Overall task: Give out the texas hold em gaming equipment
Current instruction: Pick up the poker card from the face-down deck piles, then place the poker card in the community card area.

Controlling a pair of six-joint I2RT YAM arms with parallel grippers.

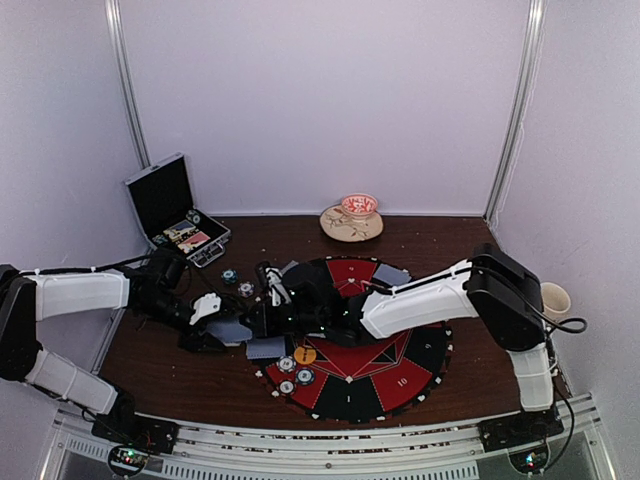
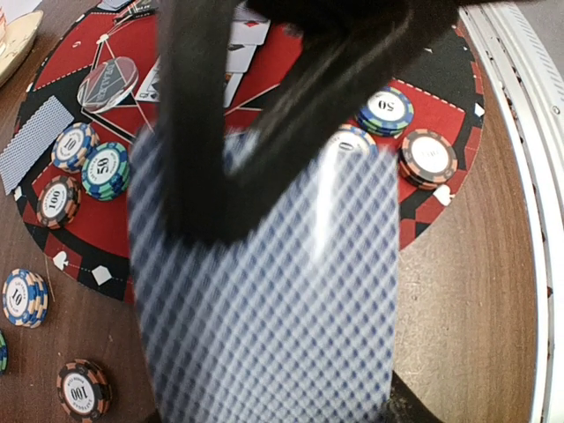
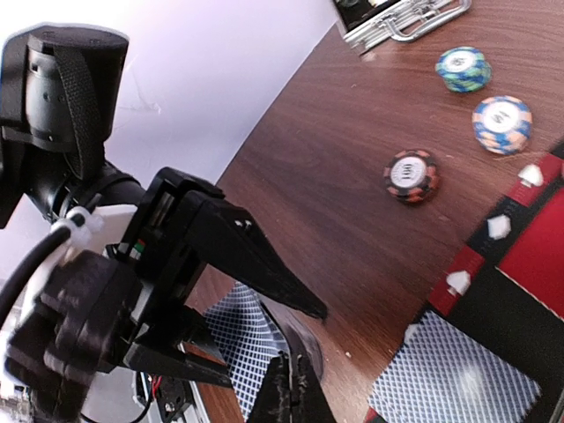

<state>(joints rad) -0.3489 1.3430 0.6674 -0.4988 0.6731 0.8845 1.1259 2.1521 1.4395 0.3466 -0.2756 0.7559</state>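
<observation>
While the dark wooden worktop [image 1: 150, 372] carries the round red-and-black mat [image 1: 400, 378], the left pincer [image 3: 286, 345] holds a deck of grey-blue-backed playing cards [image 2: 264, 335] just off the mat's left edge. The right pincer [image 3: 293, 393] looks pressed together on that deck's edge. A card [image 3: 458, 374] lies flat at the mat's rim. Striped poker chips [image 2: 106, 169] sit on the mat and on the wood beside it.

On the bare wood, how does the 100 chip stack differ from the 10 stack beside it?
The 100 stack has dark edges with orange-red stripes; the 10 stack has blue edges with pale orange stripes. The 10 stack sits nearer the mat than the 100 stack. Both lie flat on the table.
</observation>
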